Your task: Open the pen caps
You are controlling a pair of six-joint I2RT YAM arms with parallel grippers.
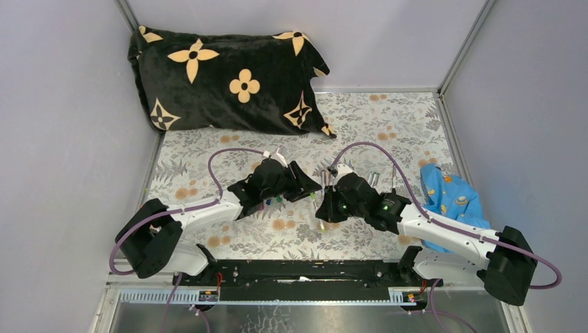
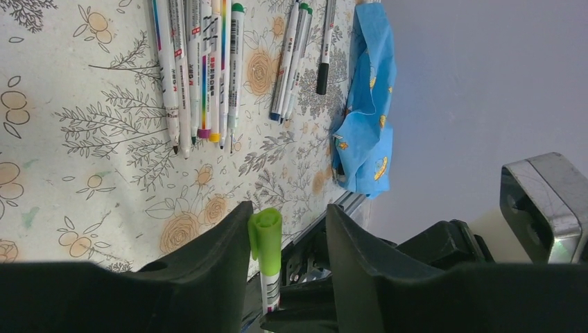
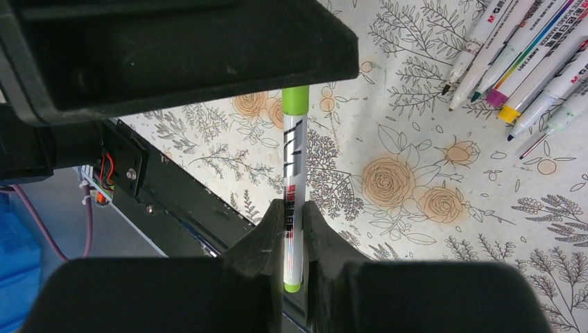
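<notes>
My right gripper (image 3: 295, 208) is shut on the whitish barrel of a pen (image 3: 295, 163) and holds it above the floral table. The pen's lime green cap (image 2: 265, 236) sits between the fingers of my left gripper (image 2: 288, 208). The jaws are open; the cap rests against one finger, with a gap to the other. In the top view the left gripper (image 1: 310, 189) and right gripper (image 1: 324, 208) meet at mid table. A row of several pens (image 2: 201, 69), some with bare tips, lies on the table, and also shows in the right wrist view (image 3: 527, 62).
More pens (image 2: 291, 59) and a black-ended pen (image 2: 324, 48) lie near a blue patterned cloth (image 1: 451, 198) at the right. A black pillow with yellow flowers (image 1: 229, 76) fills the back left. Grey walls enclose the table.
</notes>
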